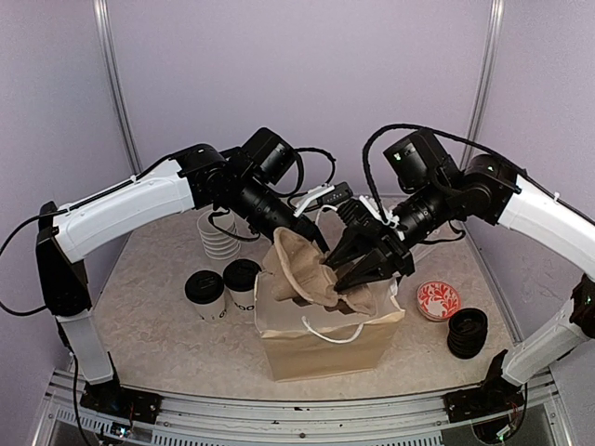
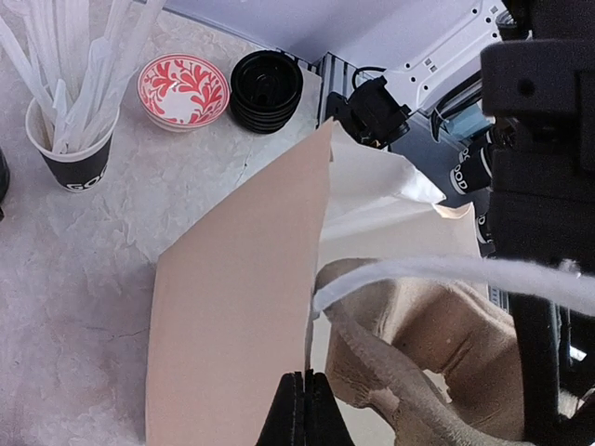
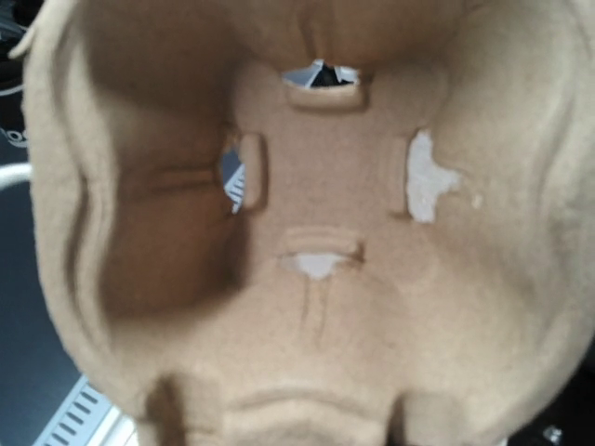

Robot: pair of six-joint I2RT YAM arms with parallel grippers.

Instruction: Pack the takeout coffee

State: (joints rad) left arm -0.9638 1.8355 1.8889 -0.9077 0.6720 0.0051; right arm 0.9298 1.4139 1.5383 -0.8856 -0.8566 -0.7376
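bag (image 1: 325, 358) at table's 6 | takeout coffee cups (image 1: 205, 288) standing lidded outside it, at its 9 | left claw (image 2: 302, 395) pressed together on the bag's wall | right claw (image 1: 337, 272) at tilted tray (image 1: 302, 265) over the mouth, grip hidden, can't tell | I'd level the tray and seat it flat before adding cups

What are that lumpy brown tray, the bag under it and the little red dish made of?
The tray looks like moulded paper pulp: matte and fibrous, with moulded openings. The bag seems to be smooth brown kraft paper that folds in sharp creases, with white cord handles. The dish is smooth, red-patterned on white, perhaps glazed ceramic or printed paper; I can't tell which.
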